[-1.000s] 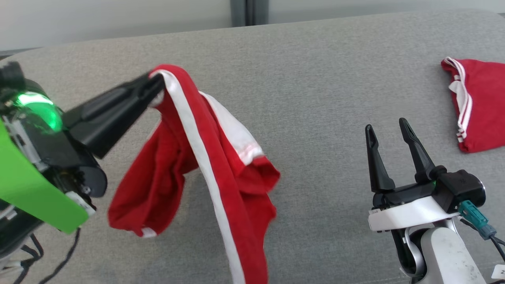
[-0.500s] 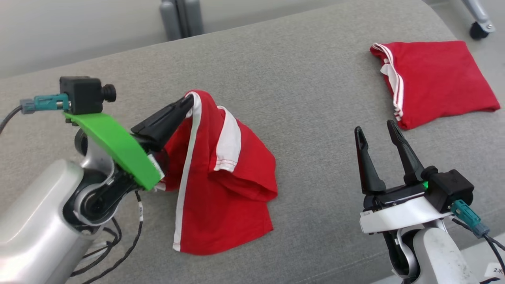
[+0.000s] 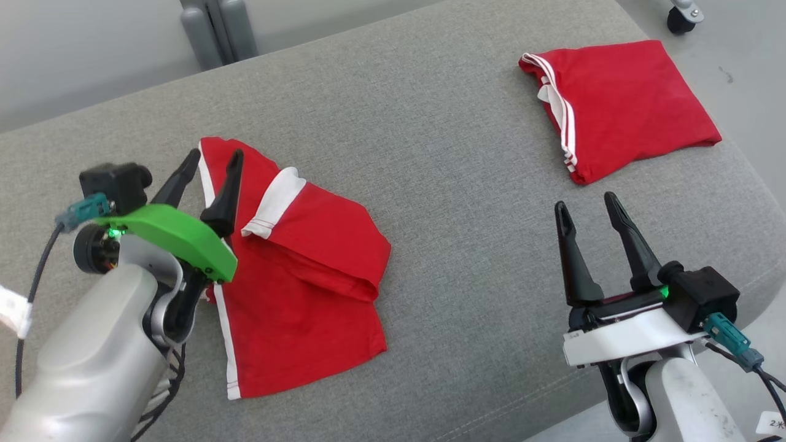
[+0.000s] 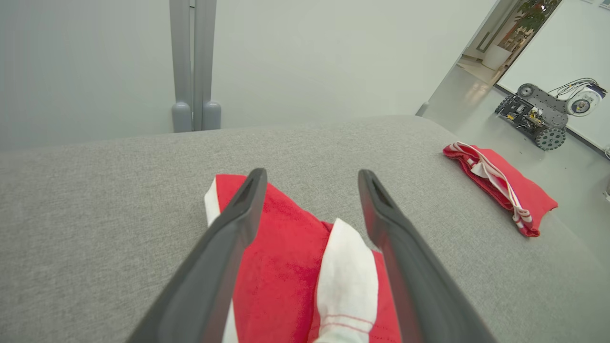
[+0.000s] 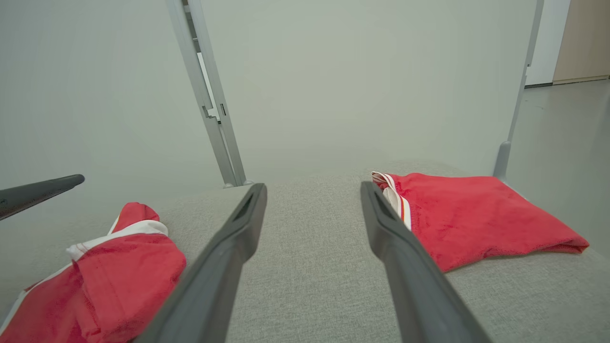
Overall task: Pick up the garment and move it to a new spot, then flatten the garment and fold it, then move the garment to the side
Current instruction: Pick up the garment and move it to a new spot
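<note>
- Toward the left end of the grey cushion (image 3: 460, 202), nearer its front edge than its back, the red garment (image 3: 307, 276) lies rumpled. One white-cuffed sleeve (image 3: 273, 202) is flopped across it, and a doubled fold runs through its middle.
- Left gripper (image 3: 215, 153) hovers over the garment's far left corner, fingers spread wide with nothing between them. The right gripper (image 3: 584, 201) waits well apart near the front edge, likewise released and empty.
- Flattening looks like the step in hand. The best move is probably to pinch one layer only at the doubled fold and draw it toward the cushion's right end, so the cloth opens rather than drags.
- Bring the right gripper in to pin or pull the opposite hem; one claw alone would likely slide the whole piece.
- Lay the sleeve outward before smoothing.
- Keep clear of the folded red garment (image 3: 620, 104) at the back right corner.
</note>
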Robot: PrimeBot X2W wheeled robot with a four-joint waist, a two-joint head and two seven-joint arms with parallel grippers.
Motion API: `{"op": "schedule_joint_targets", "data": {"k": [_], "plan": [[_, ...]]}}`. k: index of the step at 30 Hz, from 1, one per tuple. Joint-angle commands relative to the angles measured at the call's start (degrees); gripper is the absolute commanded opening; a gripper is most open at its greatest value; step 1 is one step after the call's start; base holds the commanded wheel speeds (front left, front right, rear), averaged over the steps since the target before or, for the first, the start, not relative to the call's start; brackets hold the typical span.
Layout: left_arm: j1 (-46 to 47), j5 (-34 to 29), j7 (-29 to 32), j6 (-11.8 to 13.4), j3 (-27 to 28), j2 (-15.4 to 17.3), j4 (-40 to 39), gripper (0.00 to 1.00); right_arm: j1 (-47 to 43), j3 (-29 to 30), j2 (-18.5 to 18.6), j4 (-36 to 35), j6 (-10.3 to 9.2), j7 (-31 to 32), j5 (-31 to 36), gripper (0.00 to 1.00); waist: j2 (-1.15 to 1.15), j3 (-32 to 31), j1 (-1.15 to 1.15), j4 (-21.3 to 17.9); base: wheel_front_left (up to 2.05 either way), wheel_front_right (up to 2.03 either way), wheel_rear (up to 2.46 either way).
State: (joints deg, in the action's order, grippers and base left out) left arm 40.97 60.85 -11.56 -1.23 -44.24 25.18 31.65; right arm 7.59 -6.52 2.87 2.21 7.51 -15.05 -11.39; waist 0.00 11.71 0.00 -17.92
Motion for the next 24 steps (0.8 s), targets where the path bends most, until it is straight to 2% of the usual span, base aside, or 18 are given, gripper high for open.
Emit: {"op": "schedule_joint_targets", "data": {"k": [1, 5, 7, 10, 14, 18, 24], "plan": [[-2.0, -0.3, -1.3, -0.1, 0.6, -0.3, 0.4, 1.0, -0.9, 0.6, 0.0, 0.2, -0.05, -0.2, 0.4, 1.0, 0.0, -1.1, 0.0, 1.1, 0.0, 0.0, 0.0], [-7.1, -0.9, -3.4, 1.6, 3.8, -1.0, -0.9, 1.0, -2.1, 2.2, 0.0, 0.2, -0.05, -0.2, 1.9, 1.0, 0.0, -3.1, 0.0, 3.2, 0.0, 0.0, 0.0], [-10.2, -2.6, -3.7, 3.3, 7.8, -1.8, -3.5, 1.0, -2.9, 3.4, 0.1, 0.0, -0.05, -0.2, 3.0, 1.0, 0.0, -4.2, 0.0, 4.6, 0.0, 0.0, 0.0], [-18.2, -8.5, -3.6, 5.7, 16.3, -4.3, -10.2, 1.0, -3.9, 5.6, 0.1, -0.6, -0.05, -0.2, 4.4, 1.0, 0.0, -5.9, 0.0, 7.0, 0.0, 0.0, 0.0], [-27.8, -19.4, -3.6, 7.1, 24.0, -7.5, -18.6, 1.0, -5.4, 8.2, 0.1, -0.8, -0.06, -0.2, 8.1, 1.0, 0.0, -7.2, 0.0, 10.2, 0.0, 0.0, 0.0], [-36.0, -27.8, -3.6, 6.2, 29.3, -11.6, -22.1, 1.0, -7.3, 9.8, 0.0, -0.1, -0.06, -0.2, 10.9, 1.0, 0.0, -8.5, 0.0, 13.4, 0.0, 0.0, 0.0], [-44.8, -36.4, -3.6, 2.2, 35.5, -16.2, -23.7, 1.0, -9.6, 12.0, 0.1, 1.1, -0.07, -0.2, 11.5, 1.0, 0.0, -10.8, 0.0, 16.4, 0.0, 0.0, 0.0]]}}
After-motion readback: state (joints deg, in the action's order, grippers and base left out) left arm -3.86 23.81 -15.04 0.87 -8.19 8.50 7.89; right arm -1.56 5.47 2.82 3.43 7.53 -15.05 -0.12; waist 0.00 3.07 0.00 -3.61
